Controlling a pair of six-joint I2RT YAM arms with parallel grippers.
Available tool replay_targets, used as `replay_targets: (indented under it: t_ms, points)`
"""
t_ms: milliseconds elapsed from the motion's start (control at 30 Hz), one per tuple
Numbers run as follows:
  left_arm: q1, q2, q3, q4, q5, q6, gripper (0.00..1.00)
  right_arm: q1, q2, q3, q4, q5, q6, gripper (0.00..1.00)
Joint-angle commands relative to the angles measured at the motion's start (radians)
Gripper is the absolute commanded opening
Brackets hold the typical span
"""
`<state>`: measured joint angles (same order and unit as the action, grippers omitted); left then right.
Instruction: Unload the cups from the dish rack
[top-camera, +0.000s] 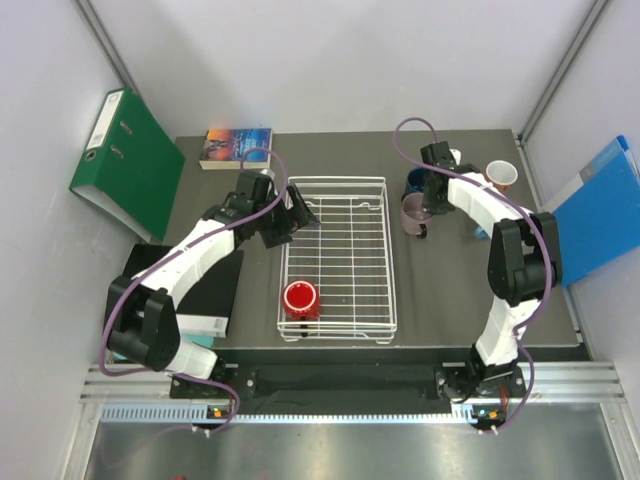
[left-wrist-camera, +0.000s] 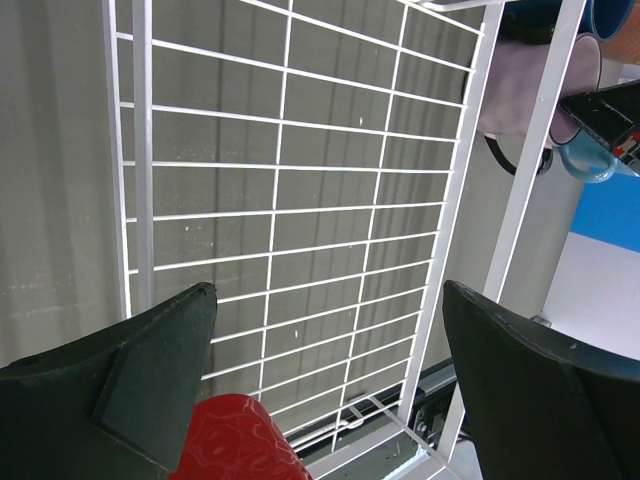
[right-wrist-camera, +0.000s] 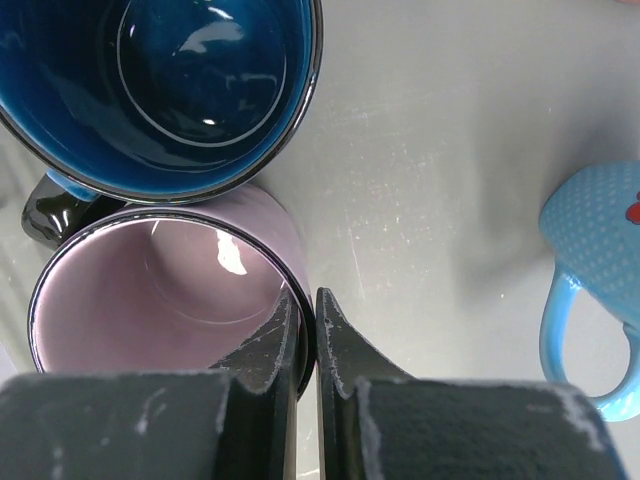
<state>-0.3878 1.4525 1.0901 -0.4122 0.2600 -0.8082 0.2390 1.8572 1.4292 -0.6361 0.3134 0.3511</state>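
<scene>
The white wire dish rack (top-camera: 372, 262) sits mid-table and holds one red mug (top-camera: 300, 298), near its front left corner. My left gripper (top-camera: 291, 216) is open and empty over the rack's far left part. In the left wrist view (left-wrist-camera: 330, 300) the red mug (left-wrist-camera: 235, 440) is just below its left finger. My right gripper (right-wrist-camera: 305, 300) is shut on the rim of the pale mauve mug (right-wrist-camera: 160, 300), one finger inside and one outside. That mug (top-camera: 414, 213) is right of the rack, beside the dark blue mug (top-camera: 417, 182). A salmon-pink mug (top-camera: 501, 175) and a teal mug (right-wrist-camera: 600, 260) stand further right.
A green binder (top-camera: 125, 165) leans at the far left. A book (top-camera: 237, 145) lies behind the rack. A black pad (top-camera: 210, 290) lies left of the rack. A blue folder (top-camera: 595, 210) leans on the right wall. The table's front edge runs just below the rack.
</scene>
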Motion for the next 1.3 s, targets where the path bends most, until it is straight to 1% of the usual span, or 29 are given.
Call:
replay_targets:
  t_ms: [0,233,467,567,600,667,700,800,867,967,1000,1133,1267]
  points:
    - [-0.003,-0.026,0.027,0.027,-0.004,0.000,0.99,-0.004,-0.027,-0.015,0.006,-0.005,0.055,0.00]
    - [-0.005,-0.018,0.005,0.019,-0.010,-0.022,0.98,-0.001,-0.121,-0.162,0.010,-0.097,0.199,0.00]
    - [-0.005,-0.037,-0.027,0.026,-0.056,-0.048,0.95,0.031,-0.231,-0.297,0.006,-0.119,0.373,0.00]
    - [-0.003,-0.049,-0.044,0.029,-0.076,-0.069,0.94,0.037,-0.272,-0.351,0.038,-0.148,0.480,0.00]
    - [-0.005,-0.055,-0.047,0.030,-0.083,-0.080,0.94,0.037,-0.282,-0.371,0.048,-0.155,0.538,0.00]
    - [-0.005,-0.066,-0.061,0.038,-0.103,-0.092,0.95,0.046,-0.296,-0.383,0.079,-0.171,0.600,0.00]
    - [-0.005,-0.076,-0.073,0.045,-0.110,-0.106,0.95,0.049,-0.299,-0.386,0.090,-0.177,0.658,0.00]
    - [-0.005,-0.099,-0.082,0.049,-0.146,-0.123,0.95,0.057,-0.288,-0.365,0.095,-0.165,0.748,0.00]
    - [-0.006,-0.112,-0.085,0.043,-0.172,-0.125,0.95,0.060,-0.268,-0.340,0.072,-0.131,0.781,0.00]
    - [-0.006,-0.129,-0.081,0.024,-0.194,-0.117,0.95,0.065,-0.218,-0.248,-0.016,-0.053,0.789,0.00]
    - [-0.006,-0.135,-0.076,0.013,-0.209,-0.114,0.95,0.065,-0.207,-0.204,-0.067,-0.013,0.790,0.00]
    - [-0.006,-0.146,-0.068,-0.016,-0.237,-0.106,0.97,0.060,-0.175,-0.147,-0.146,0.075,0.813,0.00]
    - [-0.006,-0.149,-0.058,-0.034,-0.251,-0.092,0.98,0.045,-0.161,-0.110,-0.200,0.130,0.787,0.00]
